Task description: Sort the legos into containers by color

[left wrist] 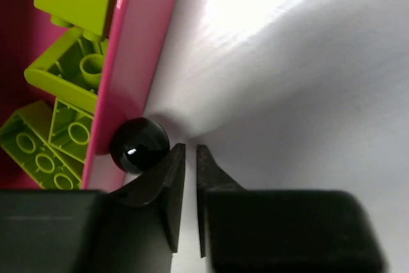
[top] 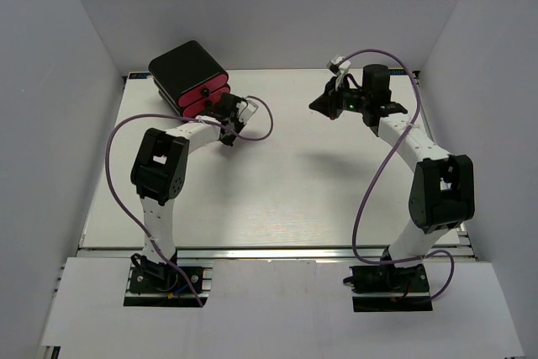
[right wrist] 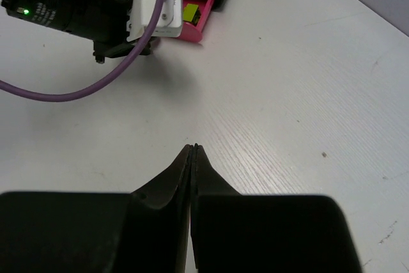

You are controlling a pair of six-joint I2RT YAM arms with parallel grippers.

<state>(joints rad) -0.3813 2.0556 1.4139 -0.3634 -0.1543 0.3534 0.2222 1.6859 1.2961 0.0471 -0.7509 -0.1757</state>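
Observation:
The black cabinet (top: 187, 69) with pink drawers (top: 204, 95) stands at the back left of the table. In the left wrist view one pink drawer (left wrist: 137, 49) is pulled out, with several lime legos (left wrist: 70, 62) inside. Its black knob (left wrist: 139, 145) sits just left of my left gripper (left wrist: 190, 148), touching the outside of the left finger. That gripper's jaws stand a narrow slit apart with nothing between them. My right gripper (right wrist: 193, 147) hovers over bare table at the back right, shut and empty. From there the drawer (right wrist: 203, 20) shows a lime lego (right wrist: 190, 12).
The left arm's wrist camera and purple cable (right wrist: 83, 7) hang in front of the cabinet. Grey walls close in the table on three sides. The table (top: 286, 182) is a white board.

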